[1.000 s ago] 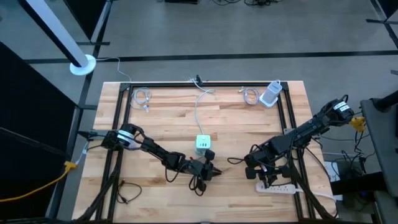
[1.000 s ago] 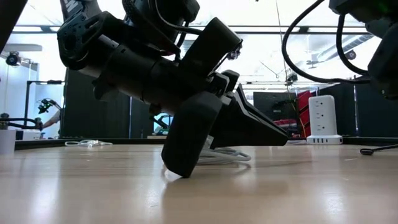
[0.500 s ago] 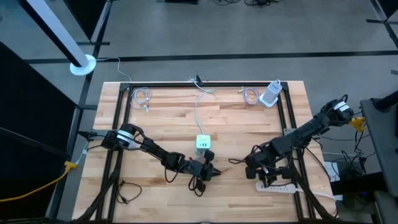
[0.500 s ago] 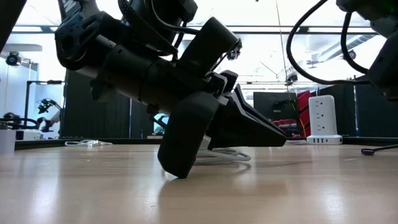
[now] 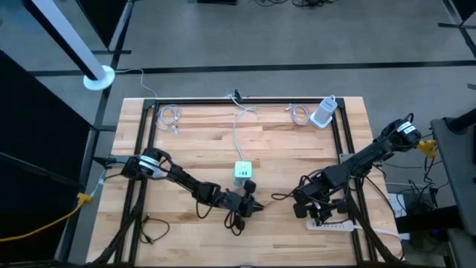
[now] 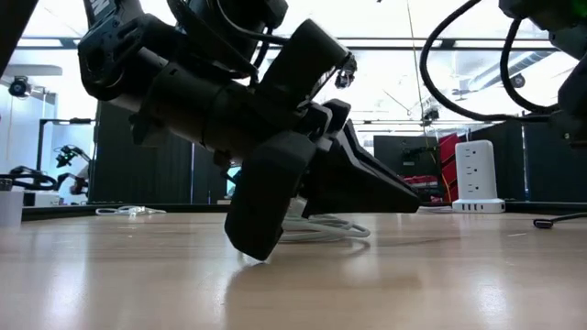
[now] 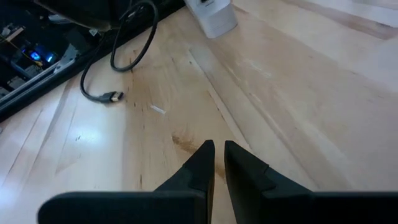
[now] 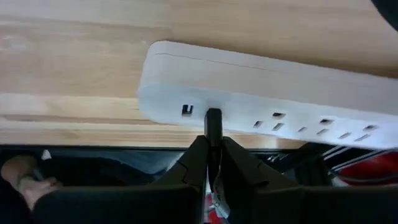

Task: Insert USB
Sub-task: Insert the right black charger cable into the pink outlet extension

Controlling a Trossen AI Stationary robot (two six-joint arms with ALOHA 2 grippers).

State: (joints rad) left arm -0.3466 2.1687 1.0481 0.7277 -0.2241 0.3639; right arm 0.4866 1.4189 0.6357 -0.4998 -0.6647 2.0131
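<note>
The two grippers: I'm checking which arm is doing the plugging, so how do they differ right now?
The right gripper is shut on the black USB plug, pressed against the white power strip; the left gripper holds nothing. The right works at the table's right front edge; the left hangs low over bare wood near the cube charger. Both have their fingers nearly together.

White power strip [image 8: 261,99], seemingly black plug [image 8: 212,124]

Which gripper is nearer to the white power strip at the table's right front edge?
Right. The right gripper holds a USB plug at the power strip; the left gripper is far away, mid-table.
</note>
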